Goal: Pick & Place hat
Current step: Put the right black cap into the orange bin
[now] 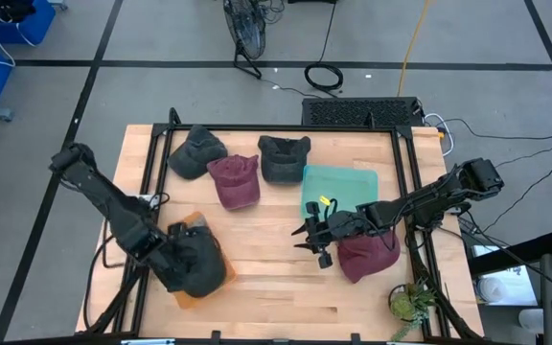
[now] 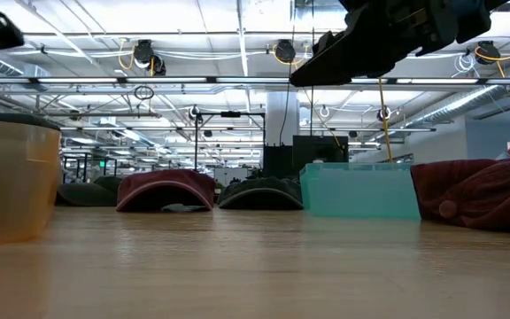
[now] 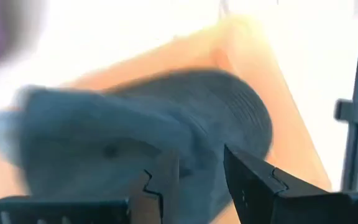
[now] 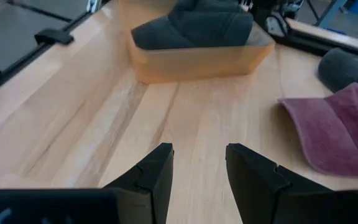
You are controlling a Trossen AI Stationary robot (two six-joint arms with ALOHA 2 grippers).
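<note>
While the left gripper (image 1: 182,261) hung over a dark hat (image 1: 199,265) in the orange bin (image 1: 188,292) at seven o'clock, its grip was unclear. The right gripper (image 1: 312,245) hovered open and empty at center; three hats (image 1: 235,180) at twelve o'clock and one maroon hat (image 1: 367,257) at four waited.

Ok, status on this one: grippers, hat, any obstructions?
Left gripper over the dark hat in the orange bin, jaws unclear. Right gripper open, empty, above bare table beside the maroon hat. Nothing blocking.

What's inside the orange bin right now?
A dark grey hat lies in the orange bin, bulging above its rim, with the left gripper just over it. Anything beneath the hat is hidden.
</note>
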